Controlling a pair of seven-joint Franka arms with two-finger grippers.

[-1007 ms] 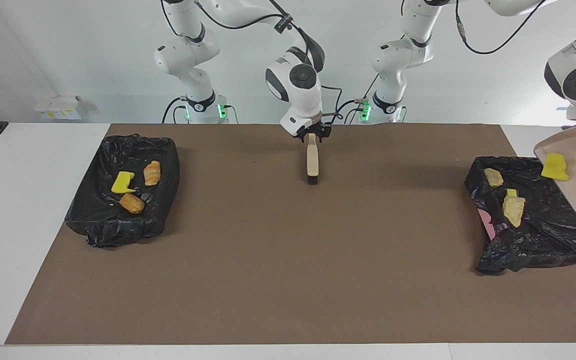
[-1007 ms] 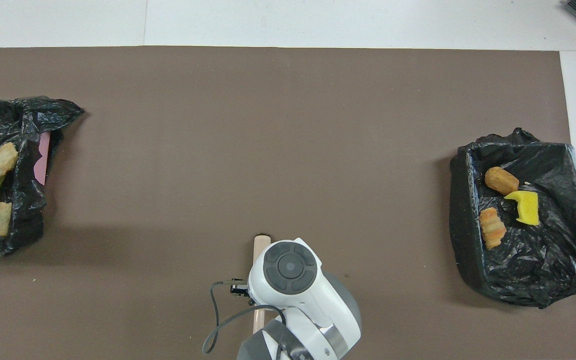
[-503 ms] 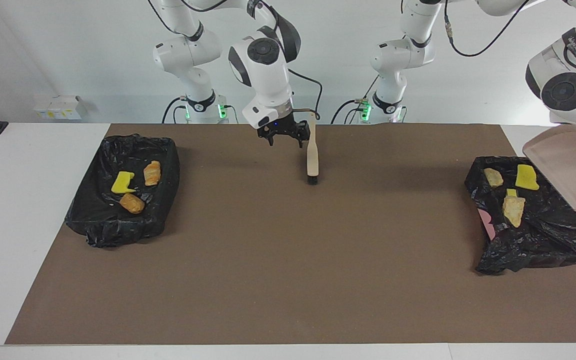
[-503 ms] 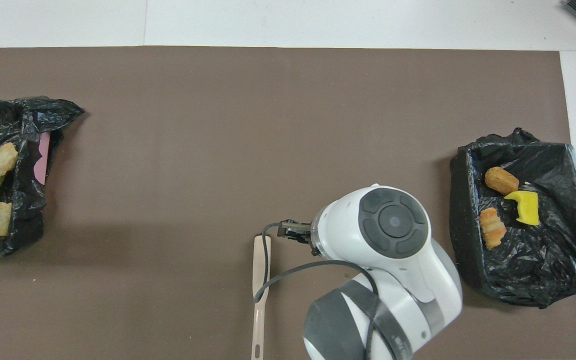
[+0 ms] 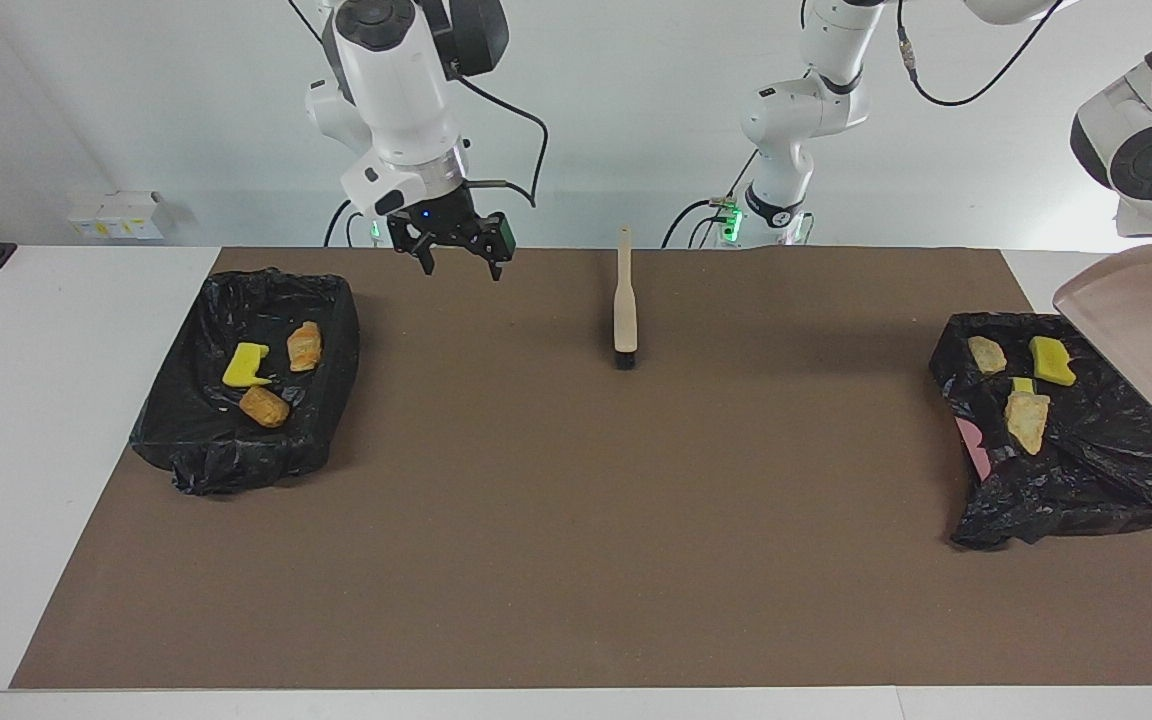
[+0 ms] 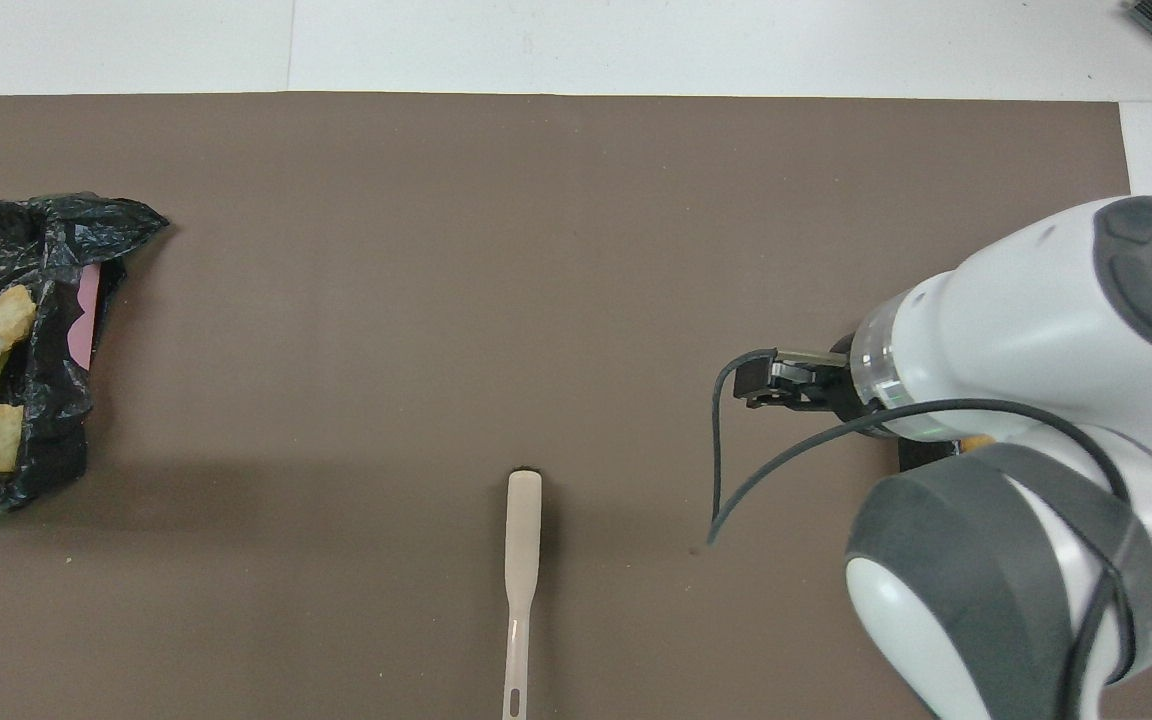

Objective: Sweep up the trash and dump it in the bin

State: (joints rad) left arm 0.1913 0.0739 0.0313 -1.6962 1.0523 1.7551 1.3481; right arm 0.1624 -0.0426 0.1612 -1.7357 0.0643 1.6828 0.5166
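Facing view: a brown mat [image 5: 576, 520] is laid over the white table [image 5: 56, 450]. A bin [image 5: 246, 385] lined with a black bag is set at the right arm's end, and three pieces of trash are seen in it: a yellow chunk [image 5: 245, 365], a ridged orange lump [image 5: 304, 346] and a tan lump [image 5: 264, 406]. A second bin [image 5: 1066, 440] is set at the left arm's end, with two tan lumps [image 5: 986, 354] [image 5: 1027, 421] and two yellow chunks [image 5: 1052, 360] [image 5: 1023, 385] in it. A brush [image 5: 625, 300] is left lying on the mat between the bins, near the robots, bristles pointed away from them. The right gripper [image 5: 457, 252] is raised over the mat between the brush and the nearer bin, fingers spread apart, nothing held. A dustpan [image 5: 1151, 330] is held tilted above the second bin at the left arm's end; the left gripper itself is not seen here, its jaws taken as closed, presumably on the dustpan's handle. Overhead view: the brush [image 6: 522, 580] is seen with its handle toward the robots. The second bin [image 6: 46, 300] is cut by the frame edge, trash showing inside. The first bin is mostly covered by the right arm; the right gripper [image 6: 771, 382] is seen over the mat beside it.
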